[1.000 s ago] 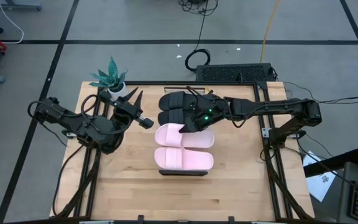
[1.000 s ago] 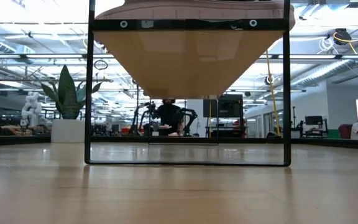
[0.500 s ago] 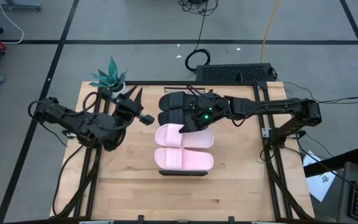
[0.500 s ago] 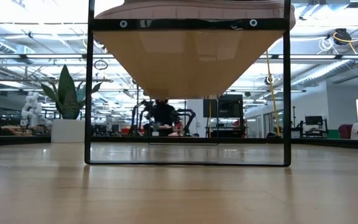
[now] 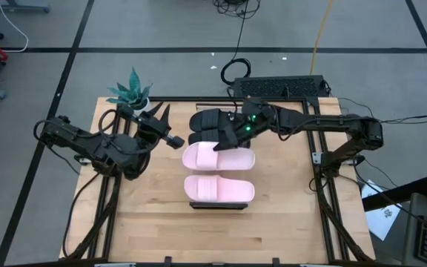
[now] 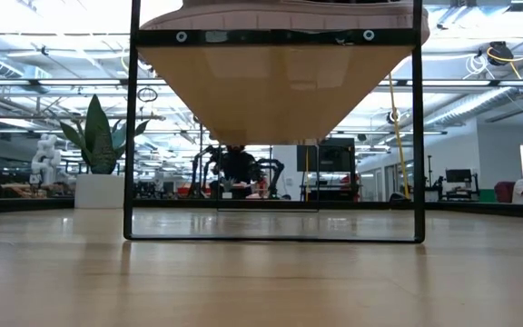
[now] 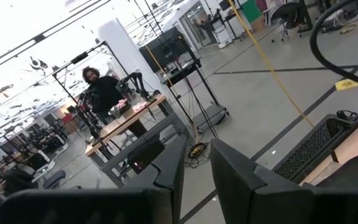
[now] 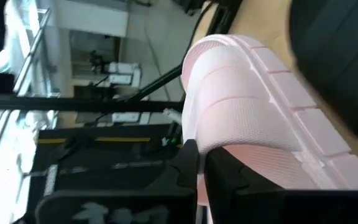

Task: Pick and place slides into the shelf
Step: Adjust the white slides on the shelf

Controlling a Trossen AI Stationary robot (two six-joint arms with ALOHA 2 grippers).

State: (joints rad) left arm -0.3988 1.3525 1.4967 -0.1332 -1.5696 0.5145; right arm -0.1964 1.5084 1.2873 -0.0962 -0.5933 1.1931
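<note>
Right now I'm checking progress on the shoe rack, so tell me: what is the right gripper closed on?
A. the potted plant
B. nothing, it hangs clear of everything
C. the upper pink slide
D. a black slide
C. In the high view the right gripper sits at the edge of the upper pink slide, and the right wrist view shows its fingers shut on that slide's pale strap.

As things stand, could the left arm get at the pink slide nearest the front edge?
Probably yes: the left gripper waits beside the shelf, and that front pink slide lies uncovered; the right gripper is busy on the other pink slide.
</note>
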